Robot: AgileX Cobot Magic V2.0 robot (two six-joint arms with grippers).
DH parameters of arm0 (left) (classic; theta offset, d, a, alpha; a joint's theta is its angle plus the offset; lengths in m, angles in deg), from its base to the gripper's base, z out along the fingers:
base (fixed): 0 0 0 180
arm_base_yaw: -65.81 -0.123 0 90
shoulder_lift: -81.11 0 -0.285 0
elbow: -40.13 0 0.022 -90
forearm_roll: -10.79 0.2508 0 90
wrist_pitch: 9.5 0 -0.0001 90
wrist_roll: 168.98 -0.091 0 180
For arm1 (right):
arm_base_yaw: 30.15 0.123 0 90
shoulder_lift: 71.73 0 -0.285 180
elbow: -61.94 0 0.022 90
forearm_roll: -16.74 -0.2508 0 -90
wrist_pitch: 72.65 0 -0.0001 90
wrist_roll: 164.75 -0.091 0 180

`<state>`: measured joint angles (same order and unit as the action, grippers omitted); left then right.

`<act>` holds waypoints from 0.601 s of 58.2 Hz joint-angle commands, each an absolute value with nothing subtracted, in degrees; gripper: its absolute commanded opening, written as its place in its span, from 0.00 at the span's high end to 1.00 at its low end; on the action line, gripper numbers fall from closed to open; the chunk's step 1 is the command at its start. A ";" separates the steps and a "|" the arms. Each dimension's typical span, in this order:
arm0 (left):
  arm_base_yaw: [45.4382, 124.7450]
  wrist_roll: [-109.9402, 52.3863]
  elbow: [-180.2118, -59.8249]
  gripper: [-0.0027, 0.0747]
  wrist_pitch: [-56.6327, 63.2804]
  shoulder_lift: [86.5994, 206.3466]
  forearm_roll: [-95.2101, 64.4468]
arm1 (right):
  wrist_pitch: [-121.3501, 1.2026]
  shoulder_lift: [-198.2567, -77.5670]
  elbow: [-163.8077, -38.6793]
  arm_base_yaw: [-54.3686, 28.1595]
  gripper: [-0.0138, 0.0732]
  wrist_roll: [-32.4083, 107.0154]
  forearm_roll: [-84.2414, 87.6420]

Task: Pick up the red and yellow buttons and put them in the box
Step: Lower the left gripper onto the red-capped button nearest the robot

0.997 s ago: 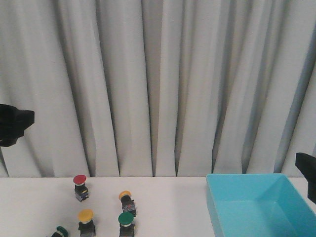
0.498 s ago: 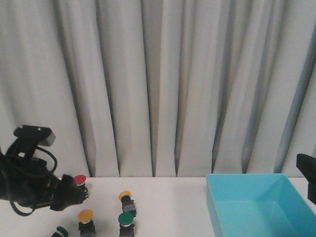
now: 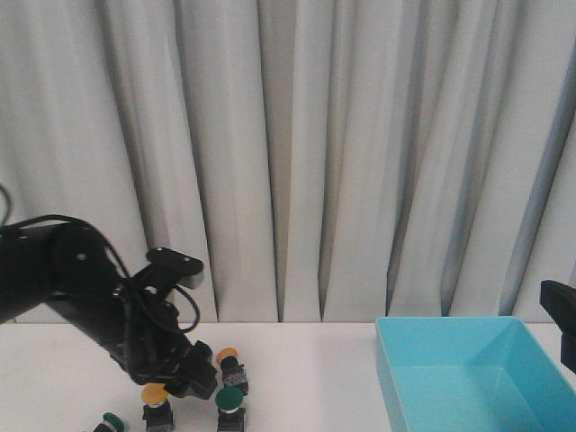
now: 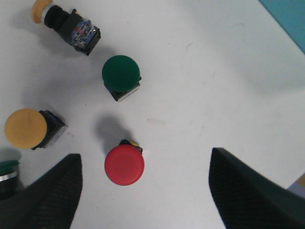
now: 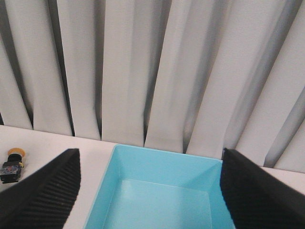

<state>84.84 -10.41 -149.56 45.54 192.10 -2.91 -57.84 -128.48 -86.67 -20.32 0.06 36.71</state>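
In the left wrist view a red button point(image 4: 124, 164) stands upright on the white table between the wide-open fingers of my left gripper point(image 4: 145, 191), nearer one finger and touching neither. A yellow button point(image 4: 25, 128) stands upright beside it, and another yellow button point(image 4: 66, 26) lies on its side farther off. In the front view my left gripper point(image 3: 184, 373) hangs low over the buttons and hides the red one; both yellow buttons point(image 3: 156, 393) point(image 3: 228, 357) show. The turquoise box point(image 3: 468, 378) sits at the right. My right gripper point(image 5: 148, 191) is open and empty, above the box point(image 5: 162, 191).
A green button point(image 4: 121, 71) stands between the red button and the tipped yellow one; it also shows in the front view point(image 3: 230, 397). Another green button point(image 3: 112, 420) sits at the front left. A grey curtain point(image 3: 297, 153) hangs behind the table.
My left arm has swung in from the left edge and come down over the buttons, now covering the red one in the front view. The right gripper has not moved.
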 commanded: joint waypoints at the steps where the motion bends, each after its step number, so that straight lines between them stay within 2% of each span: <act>1: 86.38 -4.17 -153.48 0.29 45.99 191.69 2.32 | -61.47 -128.18 -88.30 -20.28 0.19 0.34 37.44; 14: 86.54 4.23 -156.55 0.29 50.36 197.13 5.33 | -61.47 -128.18 -88.30 -20.28 0.19 0.34 37.44; 35: 86.60 7.27 -157.11 0.29 53.07 202.24 5.55 | -61.47 -128.18 -88.30 -20.28 0.19 0.34 37.44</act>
<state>86.28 6.36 -155.39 53.20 204.74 6.01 -57.80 -128.48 -86.67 -20.32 0.06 36.71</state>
